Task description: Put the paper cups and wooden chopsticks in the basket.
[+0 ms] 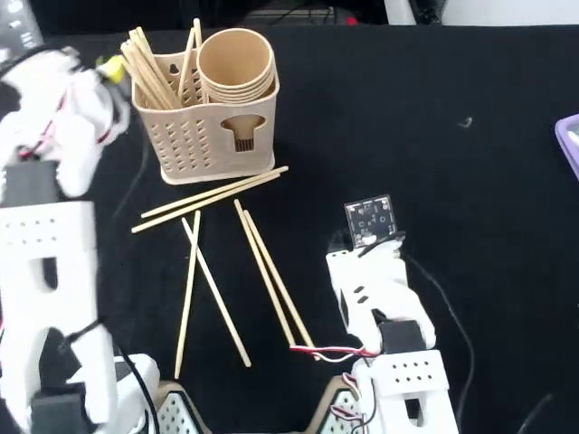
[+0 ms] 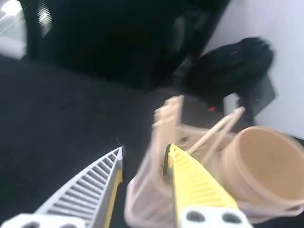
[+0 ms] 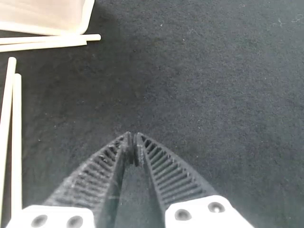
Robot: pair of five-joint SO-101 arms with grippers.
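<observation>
The left claw (image 2: 145, 150) is released, its jaws spread with nothing between them. It sits at the upper left of the high view, just beside the basket (image 1: 210, 136). The right claw (image 3: 132, 143) is clenched on nothing, low over bare cloth near the lower centre.

The basket holds the stacked paper cups (image 1: 235, 61) and a bundle of chopsticks (image 1: 152, 74) that leans out toward the left claw. Below the basket in the high view lie three more pairs:
- a slanted pair (image 1: 213, 193) just beside its base
- a crossed pair (image 1: 187, 298) lower left
- a parallel pair (image 1: 267, 276) nearest the right claw

Black cloth (image 1: 470, 226) covers the table, and a purple object (image 1: 570, 145) sits at the right edge. Beyond the table, a dark bag (image 2: 232, 66) rests by a white wall (image 2: 285, 28).
</observation>
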